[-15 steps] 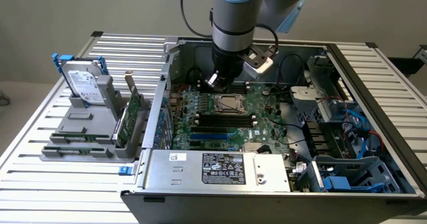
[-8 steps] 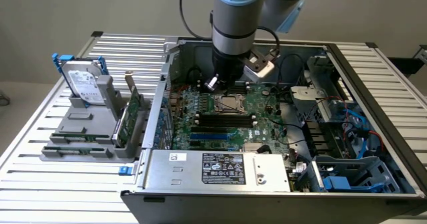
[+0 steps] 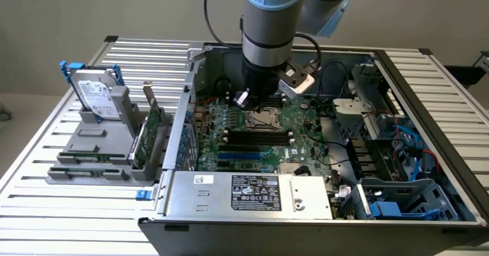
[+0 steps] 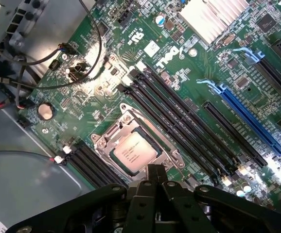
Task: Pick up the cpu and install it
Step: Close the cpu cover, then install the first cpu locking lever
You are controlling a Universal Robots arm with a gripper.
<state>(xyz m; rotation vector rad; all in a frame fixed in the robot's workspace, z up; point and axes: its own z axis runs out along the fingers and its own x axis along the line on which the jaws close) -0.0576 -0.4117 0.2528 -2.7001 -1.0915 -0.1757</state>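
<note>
The cpu (image 4: 133,151), a small square chip with a silvery top plate, lies flat inside the square metal socket frame (image 4: 168,141) on the green motherboard (image 4: 106,58). My gripper (image 4: 155,174) hangs just above the socket's edge beside the chip, its black fingers pressed together with nothing between them. In the exterior view, the gripper (image 3: 262,104) reaches down into the open computer case, directly over the socket (image 3: 264,120).
Black memory slots (image 4: 179,111) run beside the socket, with a blue slot (image 4: 247,116) and a finned heatsink (image 4: 213,17) further off. Loose cables (image 4: 58,82) cross the board. A power supply (image 3: 252,193) fills the case front. A hard drive (image 3: 95,93) stands in a grey holder outside the case.
</note>
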